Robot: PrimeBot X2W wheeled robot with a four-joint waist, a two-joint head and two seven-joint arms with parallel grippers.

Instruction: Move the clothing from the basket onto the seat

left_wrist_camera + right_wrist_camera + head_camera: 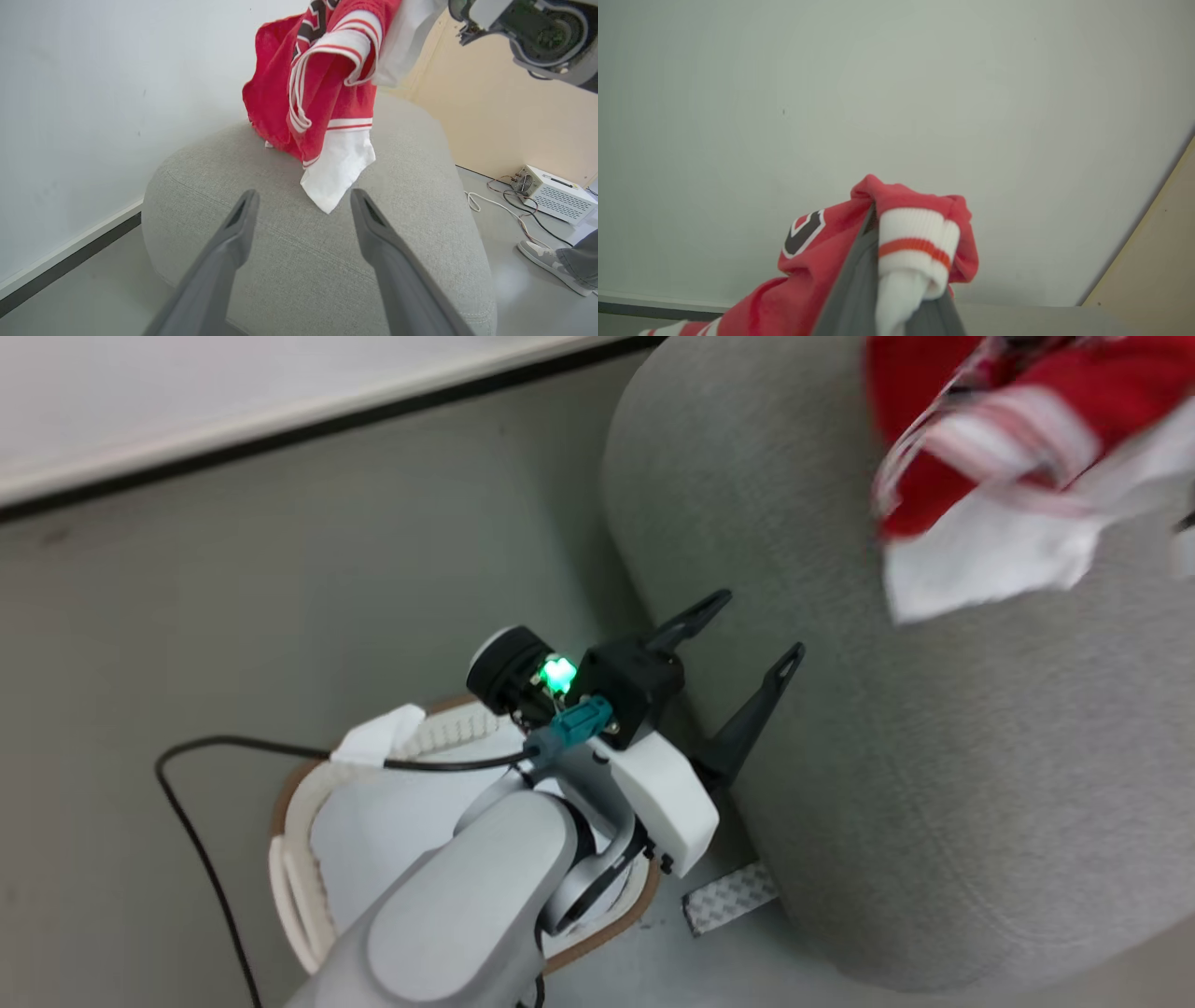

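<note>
My right gripper (887,233) is shut on the clothing (920,242), a red jersey with white, red-striped trim. The bundle (322,88) hangs from it over the grey seat (420,196), and its white lower end reaches the seat top. In the head view the clothing (990,457) is blurred above the seat (934,756). My left gripper (758,627) is open with nothing in it, its fingers near the seat's rounded side. The cream basket (297,859) with a brown rim stands on the floor under my left arm, with white cloth (383,821) in it.
A black cable (191,831) loops over the floor left of the basket. A patterned strip (730,898) lies by the seat's foot. The wall's dark baseboard (280,429) runs behind. A white box (553,192) with cables and a person's shoe (546,261) lie beyond the seat.
</note>
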